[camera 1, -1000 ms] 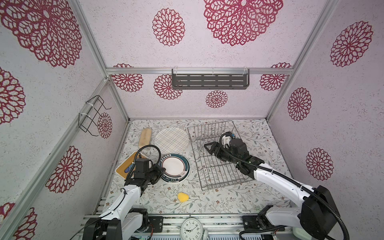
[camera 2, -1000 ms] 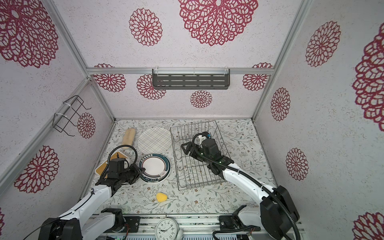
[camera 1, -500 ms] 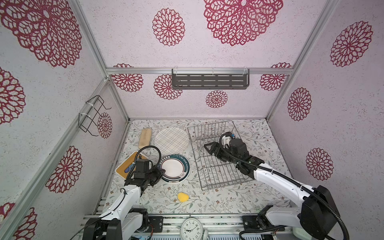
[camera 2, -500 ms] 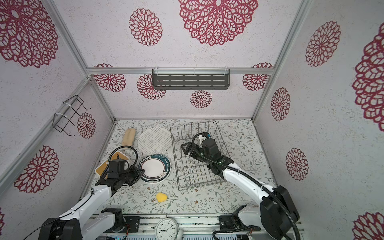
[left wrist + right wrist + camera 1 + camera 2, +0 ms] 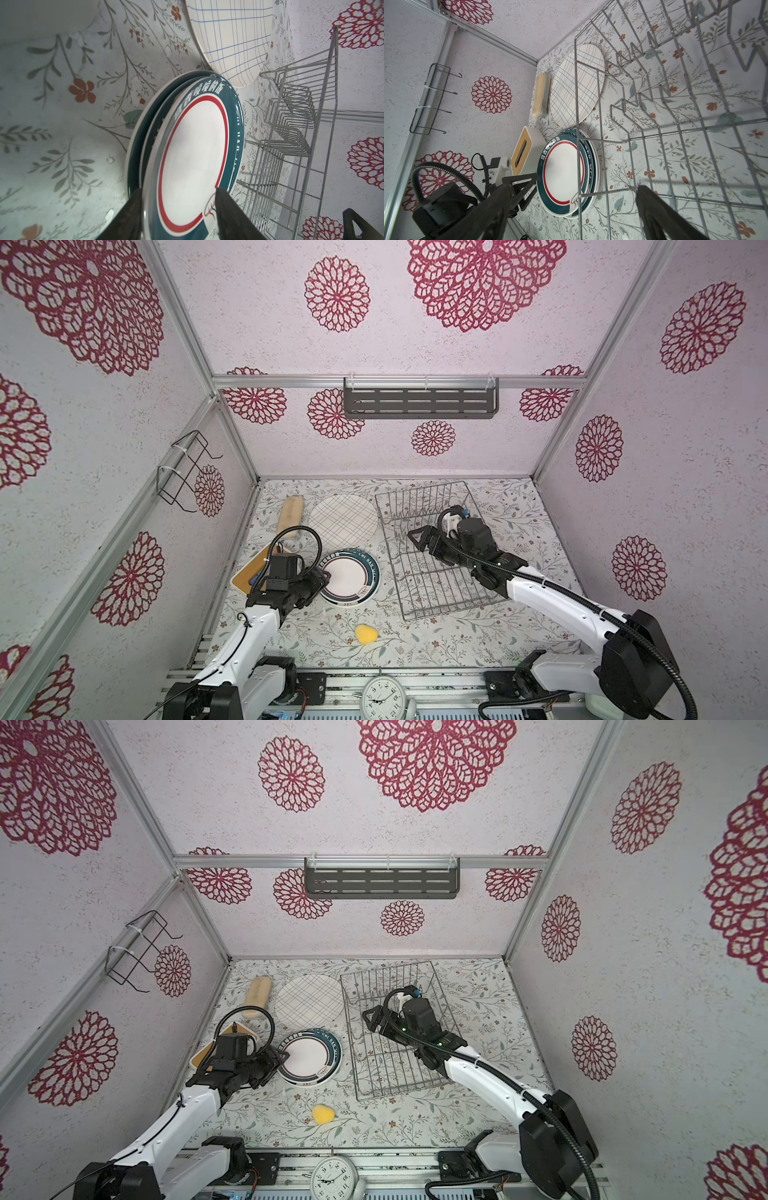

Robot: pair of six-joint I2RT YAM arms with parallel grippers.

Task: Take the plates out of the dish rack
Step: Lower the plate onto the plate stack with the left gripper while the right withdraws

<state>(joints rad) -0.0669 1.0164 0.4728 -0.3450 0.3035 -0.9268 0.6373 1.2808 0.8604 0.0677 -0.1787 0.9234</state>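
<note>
**Desk:** Where do the plates sit?

**Me:** None in the dish rack (image 5: 428, 585) that I can see; its prongs stand bare. The green-rimmed plates (image 5: 351, 576) are stacked flat on the tabletop (image 5: 415, 639) just left of the rack; the grid plate (image 5: 343, 519) lies flat beyond them, beside the rack's far corner.

**Desk:** Grippers?

**Me:** The left gripper (image 5: 178, 193) is at the stack's near rim; its jaws are apart, with the top plate's edge between them and no clamp on it. The right gripper (image 5: 588, 184) hangs over the rack floor; its jaws are wide apart, with only wire under them.

**Desk:** What does the coming move turn on?

**Me:** As I judge it, the stack lies straight ahead of the left jaws, rim inside the gap; the plates are round, so there is no long axis to mind. The left arm is the nearer; the right is well apart, behind the rack wall. So I'd back the left off level along its own line of reach; a jaw catching the rim could slide the top plate off the stack.
</note>
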